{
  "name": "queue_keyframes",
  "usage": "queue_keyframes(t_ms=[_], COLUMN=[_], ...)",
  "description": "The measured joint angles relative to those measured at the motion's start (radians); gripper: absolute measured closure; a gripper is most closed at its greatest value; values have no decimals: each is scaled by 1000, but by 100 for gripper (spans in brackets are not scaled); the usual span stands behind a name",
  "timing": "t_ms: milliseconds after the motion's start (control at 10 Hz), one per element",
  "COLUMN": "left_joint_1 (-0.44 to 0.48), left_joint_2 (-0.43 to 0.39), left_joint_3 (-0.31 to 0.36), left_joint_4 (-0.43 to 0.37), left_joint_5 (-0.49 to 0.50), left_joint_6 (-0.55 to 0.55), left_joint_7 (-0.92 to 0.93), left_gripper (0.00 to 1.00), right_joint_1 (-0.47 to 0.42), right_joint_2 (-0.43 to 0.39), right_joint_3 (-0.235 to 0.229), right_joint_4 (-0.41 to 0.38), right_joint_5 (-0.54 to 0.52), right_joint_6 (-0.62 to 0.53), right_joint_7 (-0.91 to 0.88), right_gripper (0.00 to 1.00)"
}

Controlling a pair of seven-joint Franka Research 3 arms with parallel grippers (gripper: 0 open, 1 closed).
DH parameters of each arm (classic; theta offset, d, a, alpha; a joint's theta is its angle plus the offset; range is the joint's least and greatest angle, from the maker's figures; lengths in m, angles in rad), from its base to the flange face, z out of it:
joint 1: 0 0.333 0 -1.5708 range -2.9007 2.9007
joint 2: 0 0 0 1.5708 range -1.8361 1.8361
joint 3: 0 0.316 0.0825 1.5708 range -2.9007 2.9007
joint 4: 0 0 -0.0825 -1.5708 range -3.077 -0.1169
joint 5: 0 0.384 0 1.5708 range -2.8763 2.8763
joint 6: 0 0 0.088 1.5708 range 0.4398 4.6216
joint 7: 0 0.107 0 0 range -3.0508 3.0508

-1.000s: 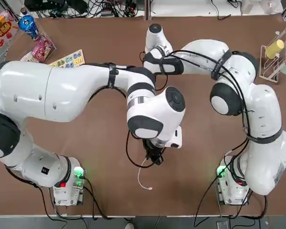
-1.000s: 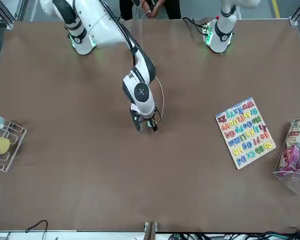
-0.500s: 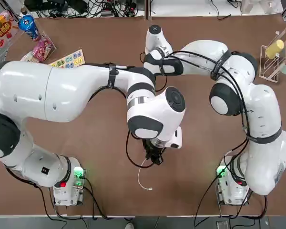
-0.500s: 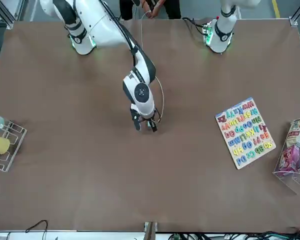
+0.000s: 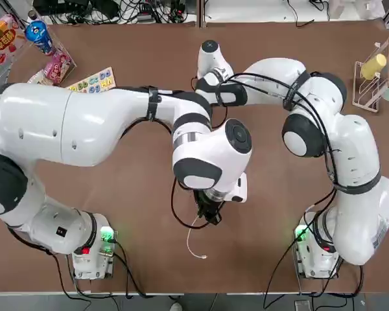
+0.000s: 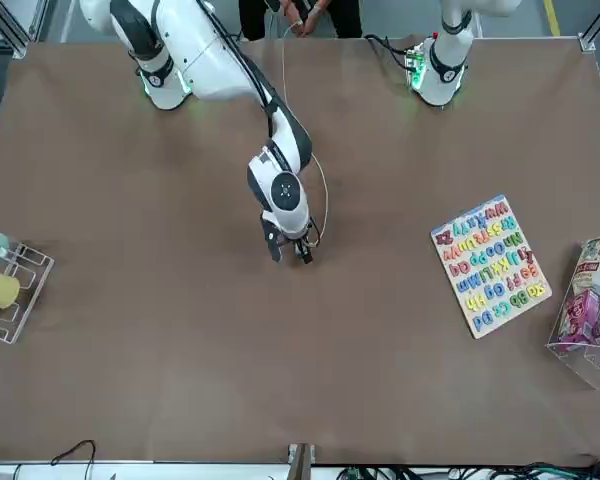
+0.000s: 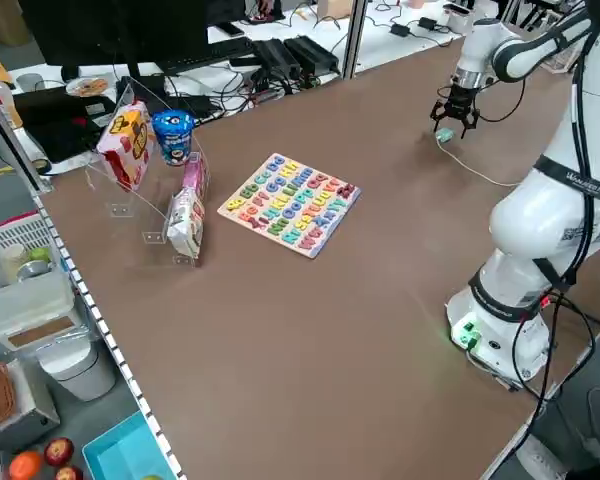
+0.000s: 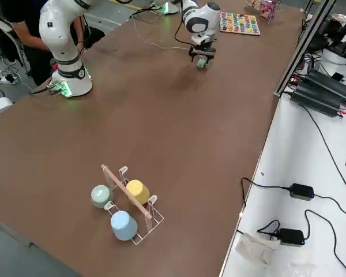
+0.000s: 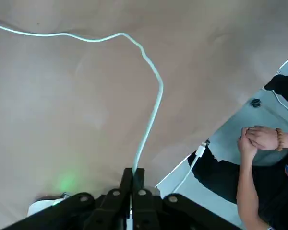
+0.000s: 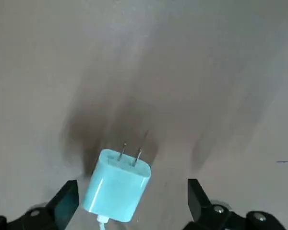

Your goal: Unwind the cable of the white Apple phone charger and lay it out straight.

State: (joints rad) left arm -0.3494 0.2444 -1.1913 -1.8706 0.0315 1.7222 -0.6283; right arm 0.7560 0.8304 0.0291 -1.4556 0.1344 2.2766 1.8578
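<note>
Brown bench (image 5: pixel 136 240) carries all the items, and we note a person's hands (image 6: pixel 308 18) beyond its robot-side edge. From the robot's left, we find snack packets (image 5: pixel 5 40) and a blue can (image 5: pixel 39 35) in a clear holder at the far corner. Just beside them lies the alphabet board (image 5: pixel 96 82).

Nearer the middle, on the robot's side, we observe the left tool (image 9: pixel 133 173) raised over the bench, pressed together on the white cord (image 9: pixel 157 103). Past the grip, the cord's short end hangs in a curve, with its small connector (image 5: pixel 204 256) at the tip. On the other side it runs in a bend to the charger.

Farther out across the bench, we record the right tool (image 10: pixel 133 186) low over the surface, spread wide. Between its fingers sits the charger (image 10: pixel 117 186), apart from both, prongs showing; we see the cord leaving its opposite end. We find the cord not straight.

At the far right we log a white rack (image 5: pixel 371 78) holding yellow, blue and green cups (image 8: pixel 138 191).
</note>
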Motion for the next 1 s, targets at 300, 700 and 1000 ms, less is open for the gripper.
queue_keyframes(t_ms=[300,700,1000], left_joint_1=[0,0,2], left_joint_2=[0,0,0], left_joint_3=[-9,-9,-9], left_joint_4=[-6,-7,-7], left_joint_5=[0,0,0], left_joint_6=[-1,-1,-1], left_joint_7=[0,0,0], left_gripper=[97,97,97], right_joint_1=[0,0,0], right_joint_2=[4,13,13], right_joint_3=[0,-1,-6], right_joint_4=[0,1,5], right_joint_5=[0,0,0], right_joint_6=[0,1,2], right_joint_7=[1,1,2], right_gripper=[0,13,46])
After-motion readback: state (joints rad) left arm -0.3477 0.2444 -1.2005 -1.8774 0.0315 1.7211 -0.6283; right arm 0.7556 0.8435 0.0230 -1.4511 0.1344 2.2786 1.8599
